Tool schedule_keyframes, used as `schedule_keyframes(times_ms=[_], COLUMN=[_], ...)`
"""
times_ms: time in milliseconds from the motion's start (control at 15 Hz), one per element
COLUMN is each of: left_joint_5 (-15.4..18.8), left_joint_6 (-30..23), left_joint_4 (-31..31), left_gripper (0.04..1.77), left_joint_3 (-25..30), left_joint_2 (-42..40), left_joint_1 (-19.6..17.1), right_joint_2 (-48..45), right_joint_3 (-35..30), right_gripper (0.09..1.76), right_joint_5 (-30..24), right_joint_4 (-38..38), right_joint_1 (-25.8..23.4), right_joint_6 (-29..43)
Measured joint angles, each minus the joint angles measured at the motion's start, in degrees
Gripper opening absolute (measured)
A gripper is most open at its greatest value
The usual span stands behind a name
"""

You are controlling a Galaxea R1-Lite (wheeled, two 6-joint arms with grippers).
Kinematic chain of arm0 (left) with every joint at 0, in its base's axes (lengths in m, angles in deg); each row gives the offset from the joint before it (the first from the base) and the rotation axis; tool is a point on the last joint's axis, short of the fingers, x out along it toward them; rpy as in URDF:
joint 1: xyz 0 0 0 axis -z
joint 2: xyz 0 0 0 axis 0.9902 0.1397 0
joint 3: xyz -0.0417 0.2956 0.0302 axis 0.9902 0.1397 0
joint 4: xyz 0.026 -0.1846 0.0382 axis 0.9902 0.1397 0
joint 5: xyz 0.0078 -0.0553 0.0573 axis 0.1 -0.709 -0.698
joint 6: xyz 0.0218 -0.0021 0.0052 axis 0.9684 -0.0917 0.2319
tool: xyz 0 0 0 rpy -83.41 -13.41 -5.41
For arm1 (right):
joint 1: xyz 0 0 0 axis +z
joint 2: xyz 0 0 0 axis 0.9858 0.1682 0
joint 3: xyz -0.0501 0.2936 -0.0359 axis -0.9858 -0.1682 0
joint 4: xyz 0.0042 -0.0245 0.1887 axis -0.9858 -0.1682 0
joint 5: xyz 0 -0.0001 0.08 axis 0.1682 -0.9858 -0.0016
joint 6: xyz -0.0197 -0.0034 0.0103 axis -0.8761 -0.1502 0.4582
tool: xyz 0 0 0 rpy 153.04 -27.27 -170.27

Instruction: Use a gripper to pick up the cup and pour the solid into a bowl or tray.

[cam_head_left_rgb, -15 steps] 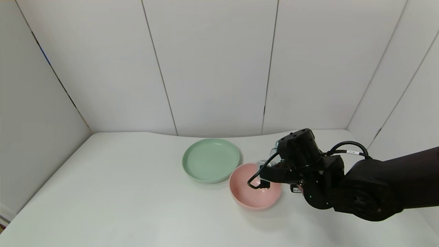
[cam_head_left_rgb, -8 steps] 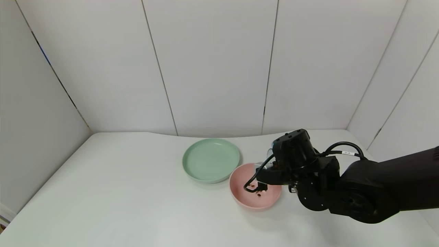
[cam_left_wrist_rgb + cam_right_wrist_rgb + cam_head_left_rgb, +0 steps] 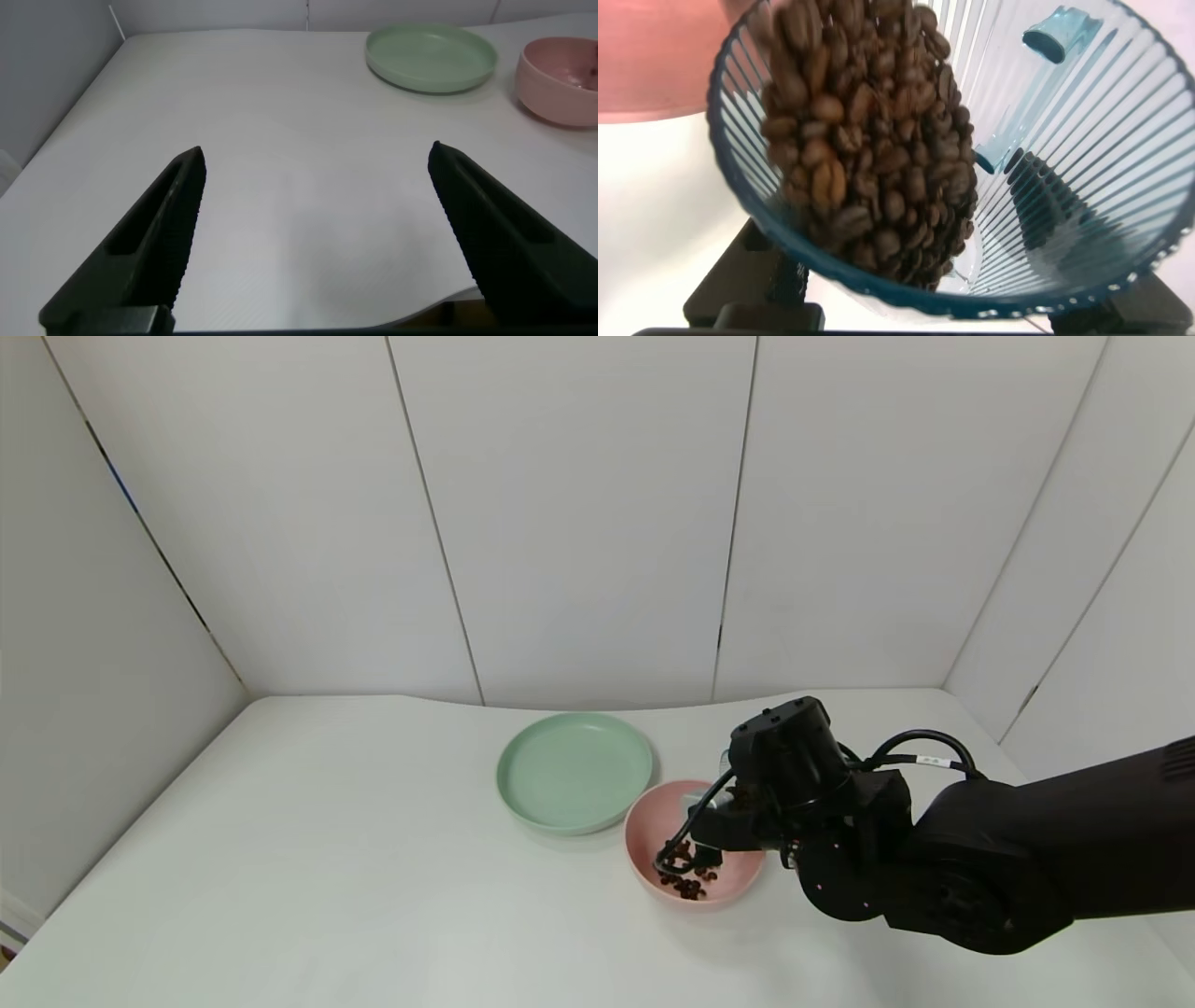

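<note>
Beans [image 3: 868,140] are sliding out of the ribbed cup [image 3: 1046,177] that my right claw [image 3: 738,807] pinches by its side wall, tipped far over above the pink bowl [image 3: 644,821]; the wrist camera looks straight into the cup's mouth, with most of the load bunched toward the rim and pink showing just past it. A loose scatter of beans [image 3: 686,882] already lies in the bowl's near half, so I judge the pour is well under way but far from finished. The cup looks like thin, light plastic: stiff enough along its ribs, yet it would likely flex or slip if I squeezed harder, and the taper toward its base means a grip set too low could let it slide. Holding it around the middle of the wall, as I do now, seems right. The beans are dry, hard and free-running, so they may come in a sudden rush and bounce over the bowl's edge onto the counter [image 3: 327,859]; a slower tilt would guard against that. The green plate [image 3: 574,770] sits just beside the bowl, on its far left, and has nothing on it. My left claw [image 3: 313,233] hangs spread wide over the counter, well apart from the bowl, idle.
</note>
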Motion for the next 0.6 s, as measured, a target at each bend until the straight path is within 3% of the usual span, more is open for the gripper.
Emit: schedule_keyframes(times_ms=[600], left_joint_5=[0.0], left_joint_6=[0.0], left_joint_4=[0.0], left_gripper=[1.72], left_joint_3=[0.0], left_joint_2=[0.0], left_joint_1=[0.0], right_joint_2=[0.2], right_joint_3=[0.0], right_gripper=[1.36], right_joint_5=[0.0], right_joint_4=[0.4], right_joint_1=[0.2], right_joint_6=[-2.8])
